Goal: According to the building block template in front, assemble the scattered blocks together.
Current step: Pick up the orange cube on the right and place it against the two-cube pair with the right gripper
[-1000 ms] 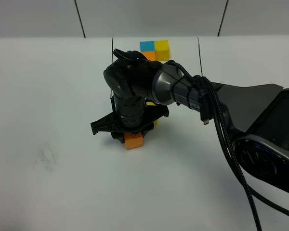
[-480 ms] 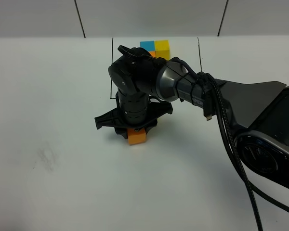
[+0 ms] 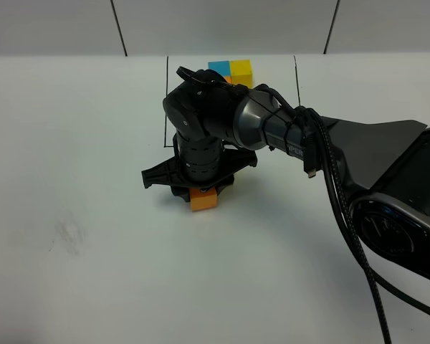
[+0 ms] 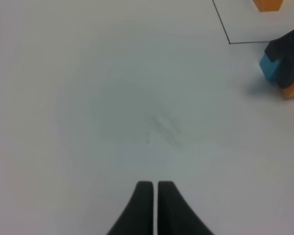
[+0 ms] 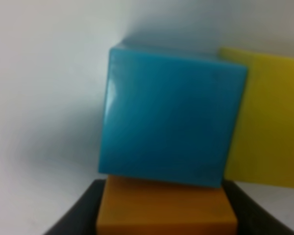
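Two grippers show: the left gripper (image 4: 151, 185) has its jaws pressed together on nothing, and the right gripper (image 3: 199, 188), near the table's middle, clamps one orange cube (image 3: 203, 200). It is one of three loose cubes, with one blue cube (image 5: 169, 117) touching it just beyond and one yellow cube (image 5: 267, 117) against the blue's side. At eight o'clock from that grip a faint scuff (image 3: 68, 236) marks the white table (image 3: 93, 301); at twelve o'clock sits the one three-cube template (image 3: 230, 73) between two black frame lines (image 3: 167, 100), before a pale wall (image 3: 222, 25) with two dark seams (image 3: 118, 29).
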{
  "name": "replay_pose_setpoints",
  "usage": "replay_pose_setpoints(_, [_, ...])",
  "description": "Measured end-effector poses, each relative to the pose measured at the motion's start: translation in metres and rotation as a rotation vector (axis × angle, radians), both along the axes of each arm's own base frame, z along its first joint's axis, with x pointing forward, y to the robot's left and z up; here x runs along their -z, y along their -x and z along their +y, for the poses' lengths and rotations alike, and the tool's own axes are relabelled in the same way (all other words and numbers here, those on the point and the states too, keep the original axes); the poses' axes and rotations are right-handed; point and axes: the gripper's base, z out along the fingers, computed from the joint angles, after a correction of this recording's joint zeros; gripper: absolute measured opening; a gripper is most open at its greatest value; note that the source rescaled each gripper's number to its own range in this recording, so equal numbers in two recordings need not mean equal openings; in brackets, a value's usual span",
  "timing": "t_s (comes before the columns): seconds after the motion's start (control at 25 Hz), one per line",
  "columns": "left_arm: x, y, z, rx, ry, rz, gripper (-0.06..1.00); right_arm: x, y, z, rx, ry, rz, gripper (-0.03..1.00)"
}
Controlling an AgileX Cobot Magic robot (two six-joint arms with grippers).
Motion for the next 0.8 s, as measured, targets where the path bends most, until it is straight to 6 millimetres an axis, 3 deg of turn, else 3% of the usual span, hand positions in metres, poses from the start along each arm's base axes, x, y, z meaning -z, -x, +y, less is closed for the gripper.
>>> replay_pose_setpoints(0.8, [0.0000, 0.0000, 0.0000, 0.000, 0.000, 0.000, 0.00, 0.0048, -0.0018, 0.0019, 0.005, 0.001, 0.004, 0.51])
